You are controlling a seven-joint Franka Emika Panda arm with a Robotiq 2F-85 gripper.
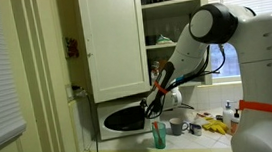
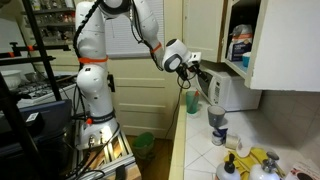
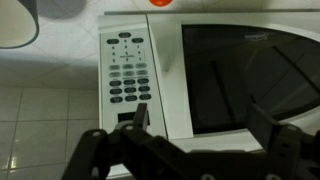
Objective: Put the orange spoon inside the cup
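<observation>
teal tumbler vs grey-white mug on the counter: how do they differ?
Colour: the cup is teal-green, the mug is grey-white.
Height: the cup stands clearly taller than the mug.
Place: in an exterior view the cup sits in front of the microwave, while the mug stands beside the cup, further from the microwave's dark door.
Shared: both stand upright on the counter, close together.
</observation>
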